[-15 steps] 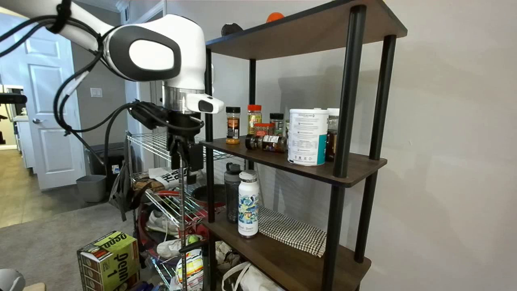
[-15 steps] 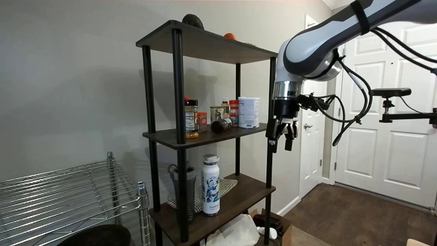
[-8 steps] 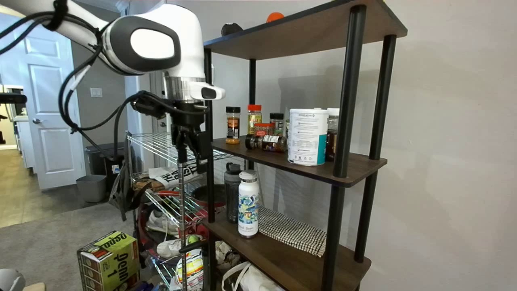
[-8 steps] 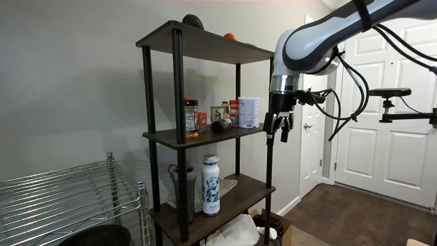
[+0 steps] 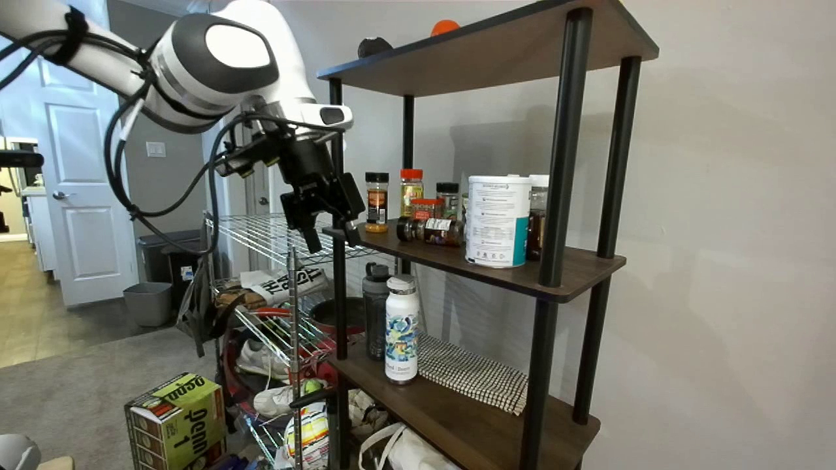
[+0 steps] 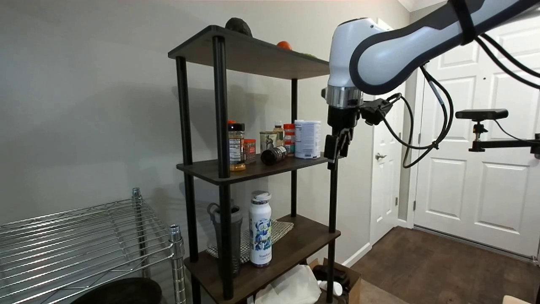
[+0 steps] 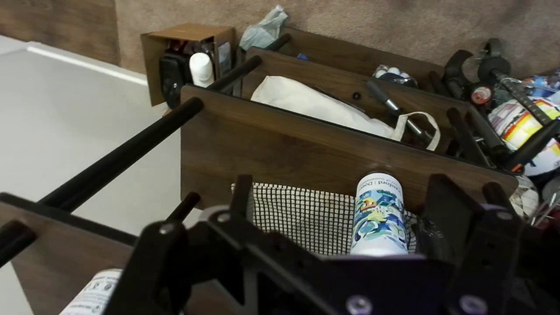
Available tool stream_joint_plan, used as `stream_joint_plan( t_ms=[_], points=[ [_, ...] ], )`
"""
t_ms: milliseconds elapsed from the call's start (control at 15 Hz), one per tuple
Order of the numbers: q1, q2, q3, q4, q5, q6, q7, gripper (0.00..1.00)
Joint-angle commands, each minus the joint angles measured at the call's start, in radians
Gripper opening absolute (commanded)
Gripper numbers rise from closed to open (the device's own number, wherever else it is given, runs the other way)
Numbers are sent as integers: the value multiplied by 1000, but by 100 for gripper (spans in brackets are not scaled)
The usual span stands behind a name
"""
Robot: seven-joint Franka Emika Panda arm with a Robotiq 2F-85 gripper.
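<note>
White bottle point(image 5: 401, 329): upright on the lower shelf point(image 5: 470, 424), below the pincer point(image 5: 334, 239) and clear of it. Judged rigid, smooth, liable to slip, weighty if full; best held around mid-height. The pincer: fingers parted, nothing gripped. White canister point(image 5: 496, 222): on the middle shelf point(image 5: 434, 253), to the pincer's side.

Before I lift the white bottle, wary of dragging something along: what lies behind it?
A checkered cloth and, in an exterior view, a dark bottle to one side; whatever the white bottle itself covers cannot be seen.
</note>
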Motion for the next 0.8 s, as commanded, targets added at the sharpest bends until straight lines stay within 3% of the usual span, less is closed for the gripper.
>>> stream_joint_plan(
  t_ms=[0, 267, 733],
  points=[
    [4, -18, 28, 9, -94, -43, -37, 100],
    [50, -30, 39, 18, -116, -175, -152, 100],
    [115, -6, 70, 75, -261, -384, -313, 100]
  ],
)
